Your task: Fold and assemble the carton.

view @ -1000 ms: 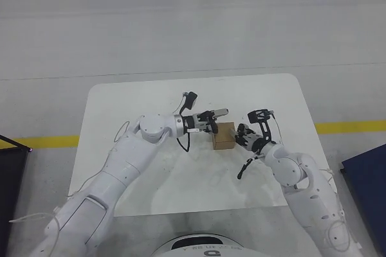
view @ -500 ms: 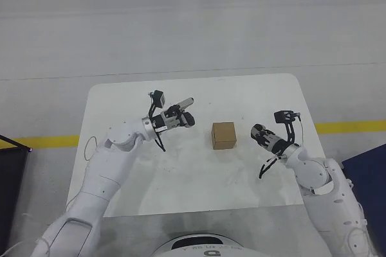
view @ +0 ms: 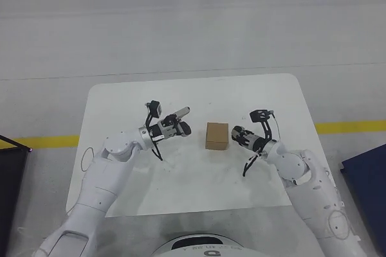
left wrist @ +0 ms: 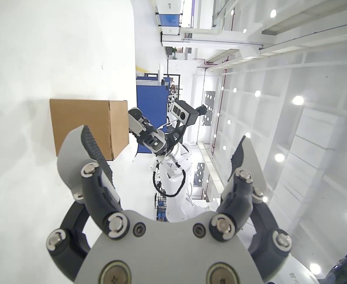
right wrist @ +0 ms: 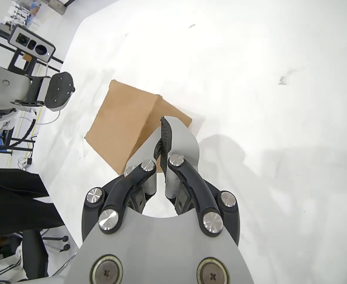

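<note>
Carton (view: 217, 135): brown, closed up, contents hidden; table centre.
Left gripper (view: 183, 121): fingers spread wide; at 9 o'clock of carton, apart from it.
Right gripper (view: 235, 135): fingers pressed together; just beside carton at 3 o'clock.
Table (view: 180, 180): white, faintly scuffed.
Floor (view: 180, 38): grey, with yellow stripe (view: 354, 126).

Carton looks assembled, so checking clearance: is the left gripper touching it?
Apart. The top view shows bare table between the left gripper and the carton.

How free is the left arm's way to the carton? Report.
Likely yes: the left arm's jaws stand open, facing the carton across bare table; the right arm's jaws, shut, sit by its far side.
</note>
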Motion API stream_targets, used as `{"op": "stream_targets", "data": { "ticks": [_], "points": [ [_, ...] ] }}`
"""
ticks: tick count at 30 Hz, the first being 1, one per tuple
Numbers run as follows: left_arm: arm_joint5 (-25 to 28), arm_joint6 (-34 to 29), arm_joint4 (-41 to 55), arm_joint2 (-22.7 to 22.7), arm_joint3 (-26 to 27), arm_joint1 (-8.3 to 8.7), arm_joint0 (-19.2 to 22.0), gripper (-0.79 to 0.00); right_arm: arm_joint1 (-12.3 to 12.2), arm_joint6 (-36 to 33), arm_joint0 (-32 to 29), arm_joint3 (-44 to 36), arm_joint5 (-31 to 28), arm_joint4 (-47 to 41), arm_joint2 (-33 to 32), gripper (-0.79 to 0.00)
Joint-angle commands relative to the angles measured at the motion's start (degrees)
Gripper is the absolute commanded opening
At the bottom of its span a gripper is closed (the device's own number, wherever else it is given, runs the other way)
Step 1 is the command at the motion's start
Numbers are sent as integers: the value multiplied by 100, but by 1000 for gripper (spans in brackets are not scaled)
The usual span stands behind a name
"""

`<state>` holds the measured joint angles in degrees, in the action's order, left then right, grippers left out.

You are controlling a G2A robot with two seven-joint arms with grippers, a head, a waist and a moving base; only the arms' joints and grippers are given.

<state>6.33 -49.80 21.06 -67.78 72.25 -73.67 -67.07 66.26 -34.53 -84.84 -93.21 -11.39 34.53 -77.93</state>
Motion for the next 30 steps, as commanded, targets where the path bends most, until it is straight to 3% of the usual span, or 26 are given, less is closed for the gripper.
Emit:
{"op": "stream_targets", "data": {
  "ticks": [1, 7, 18, 25, 30],
  "points": [
    [10, 8, 14, -1, -16, 4, -2, 0, -16, -36, -53, -62, -20, 2, -55, -785],
    [13, 25, 17, 86, -86, 0, 22, 0, 14, -247, 88, -166, -88, 116, 368, -785],
    [-131, -163, -95, 591, -601, -97, 438, 0, -76, -279, -264, -442, 8, 61, -53, -785],
    [-71, -284, -8, 864, -739, -169, 559, 0, -17, -464, 339, 22, -3, 123, 432, -785],
    [-123, -758, -13, 1018, -735, -172, 596, 0, 35, -630, 799, 254, -63, 192, 796, -785]
  ]
}}
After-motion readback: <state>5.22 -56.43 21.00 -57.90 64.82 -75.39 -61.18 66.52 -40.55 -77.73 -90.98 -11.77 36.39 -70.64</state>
